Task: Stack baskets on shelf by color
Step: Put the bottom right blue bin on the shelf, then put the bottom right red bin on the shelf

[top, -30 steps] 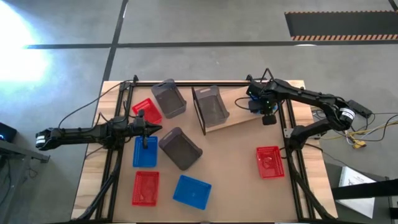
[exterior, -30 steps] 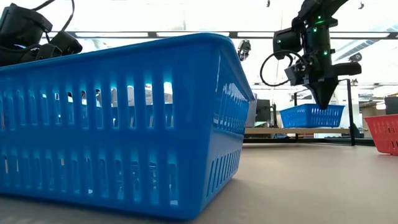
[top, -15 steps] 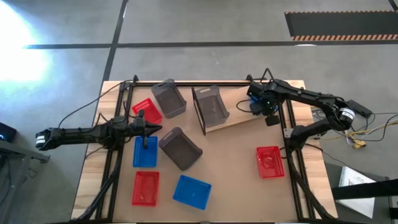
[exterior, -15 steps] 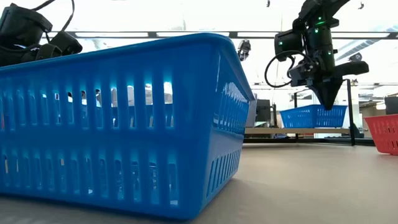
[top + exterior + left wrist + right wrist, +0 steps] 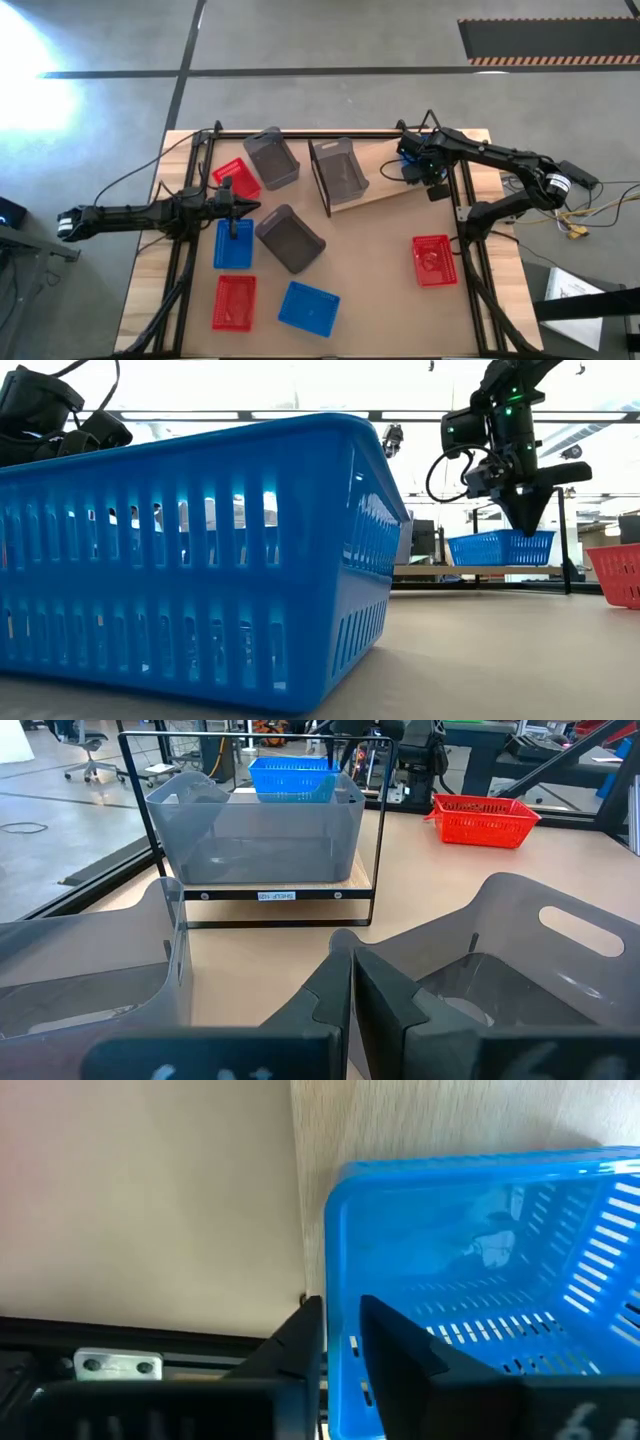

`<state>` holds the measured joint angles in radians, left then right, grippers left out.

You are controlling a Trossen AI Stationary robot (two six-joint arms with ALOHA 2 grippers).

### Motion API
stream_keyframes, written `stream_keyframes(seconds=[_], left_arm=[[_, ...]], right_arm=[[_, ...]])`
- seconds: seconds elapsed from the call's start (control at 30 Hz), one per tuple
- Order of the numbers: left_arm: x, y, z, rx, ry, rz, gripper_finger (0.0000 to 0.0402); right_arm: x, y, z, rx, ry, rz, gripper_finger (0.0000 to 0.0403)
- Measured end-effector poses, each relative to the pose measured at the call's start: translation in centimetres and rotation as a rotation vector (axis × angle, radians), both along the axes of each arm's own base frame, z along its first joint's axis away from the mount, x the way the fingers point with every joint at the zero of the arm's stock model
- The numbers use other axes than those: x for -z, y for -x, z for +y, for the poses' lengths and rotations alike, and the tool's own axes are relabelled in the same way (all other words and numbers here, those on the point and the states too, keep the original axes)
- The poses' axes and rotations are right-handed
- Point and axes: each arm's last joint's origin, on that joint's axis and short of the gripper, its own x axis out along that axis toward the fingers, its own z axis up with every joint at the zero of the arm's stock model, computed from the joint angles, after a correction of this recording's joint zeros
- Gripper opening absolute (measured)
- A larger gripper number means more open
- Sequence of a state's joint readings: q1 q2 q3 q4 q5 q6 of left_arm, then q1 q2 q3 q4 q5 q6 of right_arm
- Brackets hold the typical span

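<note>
surface: brown wooden tabletop [image 5: 370, 290] on a grey concrete floor, black rails along both sides.
high view, shelf: pale wood board [image 5: 375, 185] lying slanted near the far edge, a smooth grey basket [image 5: 340, 170] on its left end, open board between that and my right arm.
high view, right gripper: my right gripper [image 5: 432, 180] hangs over the shelf's right end, where a blue basket [image 5: 410, 168] is mostly hidden under my wrist.
high view, left gripper: my left gripper [image 5: 237, 208] reaches in from the left rail, between a red basket [image 5: 233, 177] and a blue one [image 5: 233, 245]; a tilted grey basket [image 5: 290, 238] is just beside it.
high view, loose baskets: another grey one [image 5: 271, 157] at the far edge; red [image 5: 233, 302] and blue [image 5: 308, 308] near the front; red [image 5: 434, 260] by the right rail, bare tabletop around it.
low view: slotted blue plastic wall fills the left; my right gripper [image 5: 523, 515] points down just above the far blue basket [image 5: 502, 547].
left wrist view: my left fingers [image 5: 330, 995] are pressed together on nothing, smooth grey basket walls on either side.
right wrist view: my right fingers [image 5: 300, 1340] sit narrowly apart, astride the blue basket's rim without clearly clamping it.
</note>
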<state>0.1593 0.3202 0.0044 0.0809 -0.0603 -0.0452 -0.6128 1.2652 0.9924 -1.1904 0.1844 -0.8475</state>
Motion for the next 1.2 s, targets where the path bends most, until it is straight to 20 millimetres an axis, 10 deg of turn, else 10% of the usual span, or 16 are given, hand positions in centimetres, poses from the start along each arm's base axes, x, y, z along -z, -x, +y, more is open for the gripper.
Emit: stream_keyframes(seconds=[0.37, 0.73, 1.2], left_arm=[[0.0, 0.0, 0.0, 0.000, 0.000, 0.000, 0.0000], [0.0, 0.0, 0.0, 0.000, 0.000, 0.000, 0.0000], [0.0, 0.0, 0.0, 0.000, 0.000, 0.000, 0.0000]], right_arm=[[-3.7, -0.9, 1.7, 0.177, 0.002, -0.005, 0.0104], [-4.4, -4.0, 14.0, 0.110, -0.033, -0.104, 0.0079], [-1.0, 0.4, 26.0, 0.314, -0.065, -0.168, 0.0096]])
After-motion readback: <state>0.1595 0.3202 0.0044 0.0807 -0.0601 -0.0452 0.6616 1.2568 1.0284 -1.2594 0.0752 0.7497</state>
